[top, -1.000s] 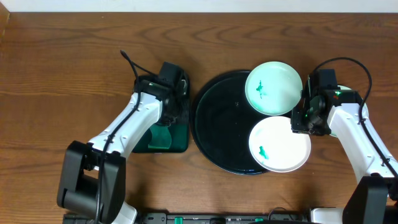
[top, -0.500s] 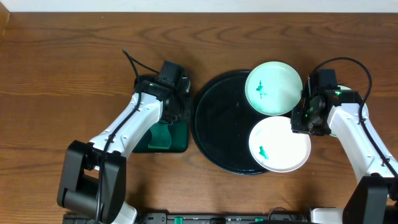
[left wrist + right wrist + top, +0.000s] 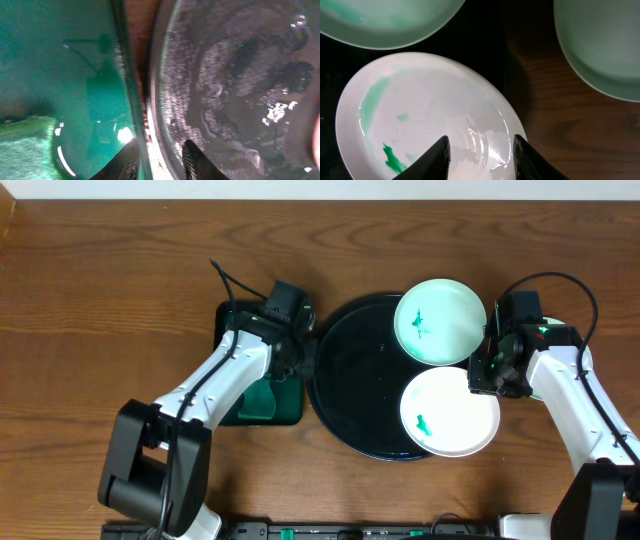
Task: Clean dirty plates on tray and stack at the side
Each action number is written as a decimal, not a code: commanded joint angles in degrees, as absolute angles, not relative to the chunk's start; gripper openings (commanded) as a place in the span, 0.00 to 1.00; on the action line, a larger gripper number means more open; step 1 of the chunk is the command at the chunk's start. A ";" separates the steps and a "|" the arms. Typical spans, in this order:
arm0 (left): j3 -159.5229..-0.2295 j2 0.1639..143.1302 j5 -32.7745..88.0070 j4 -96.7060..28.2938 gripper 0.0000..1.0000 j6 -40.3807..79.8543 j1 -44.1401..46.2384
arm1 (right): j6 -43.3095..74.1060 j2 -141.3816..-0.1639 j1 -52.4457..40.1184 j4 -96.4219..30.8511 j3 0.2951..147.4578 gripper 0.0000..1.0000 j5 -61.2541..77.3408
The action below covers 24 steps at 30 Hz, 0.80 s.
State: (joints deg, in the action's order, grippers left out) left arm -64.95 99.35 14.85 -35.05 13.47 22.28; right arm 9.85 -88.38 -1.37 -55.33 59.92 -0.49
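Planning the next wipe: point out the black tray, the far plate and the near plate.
black tray point(image 3: 350, 380), overhead view, bare floor left of the plates.
far plate point(image 3: 442, 322), overhead view, its middle.
near plate point(image 3: 452, 410), overhead view, its middle, right of the green smear.

there are three plates: the far plate point(image 3: 440, 320), the near plate point(image 3: 450, 415) and the side plate point(image 3: 605, 45). two of them show a green mark: the far smear point(image 3: 418, 323) and the near smear point(image 3: 422, 423). there are two trays: one big round black tray point(image 3: 350, 380) and one smaller dark green tray point(image 3: 284, 414). there are two robot arms, the left arm point(image 3: 215, 380) and the right arm point(image 3: 570, 395). there are two end effectors, the left end effector point(image 3: 159, 150) and the right end effector point(image 3: 480, 145), each with two fingers. there is one table point(image 3: 100, 280).
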 commanded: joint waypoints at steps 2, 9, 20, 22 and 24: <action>-63.96 100.03 12.58 -34.94 0.27 13.87 22.39 | 9.80 -88.07 -2.02 -55.13 59.77 0.38 -1.06; -63.96 101.03 12.34 -34.48 0.25 15.09 23.42 | 9.80 -88.07 -2.02 -55.11 59.77 0.38 -1.06; -63.96 102.76 10.87 -33.58 0.21 15.11 23.55 | 9.80 -88.09 -2.02 -55.11 59.77 0.38 -1.06; -63.96 102.76 10.87 -33.69 0.19 15.11 23.57 | 9.78 -88.07 -2.02 -55.11 59.77 0.38 -1.06; -63.96 102.76 10.87 -33.74 0.15 15.14 23.59 | 9.80 -88.07 -2.02 -55.11 59.75 0.38 -1.06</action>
